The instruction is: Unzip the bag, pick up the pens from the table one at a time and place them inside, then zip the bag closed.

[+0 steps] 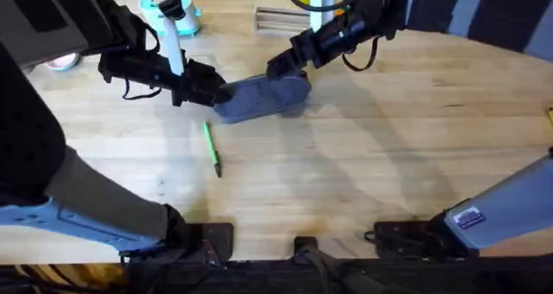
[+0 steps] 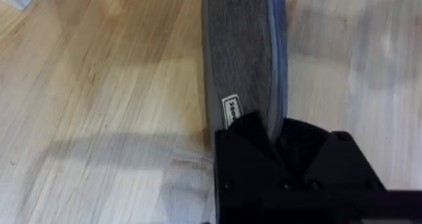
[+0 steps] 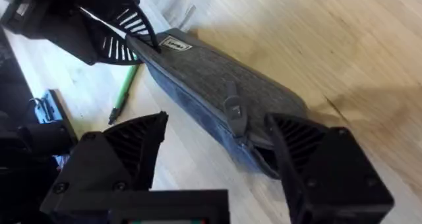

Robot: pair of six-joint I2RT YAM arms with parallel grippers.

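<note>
Looking down from overhead, I've got the bag [image 1: 262, 97] lying on the desk [image 1: 389, 147] a bit toward 11 o'clock from the middle, long axis running roughly 8 to 2. The left gripper [image 1: 218, 93] is on the bag's 9 o'clock end, and in my left wrist view its jaws are pinched shut on the end of the fabric, right beside the little white label [image 2: 230, 111]. So that end is held.

The right gripper [image 1: 275, 69] sits at the bag's other end, toward 1 o'clock. From the right wrist view its jaws are spread wide, one finger [image 3: 328, 166] on each side of the bag's near end, with the zipper pull [image 3: 235, 110] lying on top of the bag just ahead of them. Nothing is gripped there; I can't tell if a finger touches the fabric. The zipper looks partly open, with a dark gap between the pull and the bag's near end.

One green pen [image 1: 212, 148] lies on the desk at about 7 o'clock from the bag, near it but apart, dark tip pointing toward me. A teal toy [image 1: 170, 15] stands far back at 11 o'clock.
</note>
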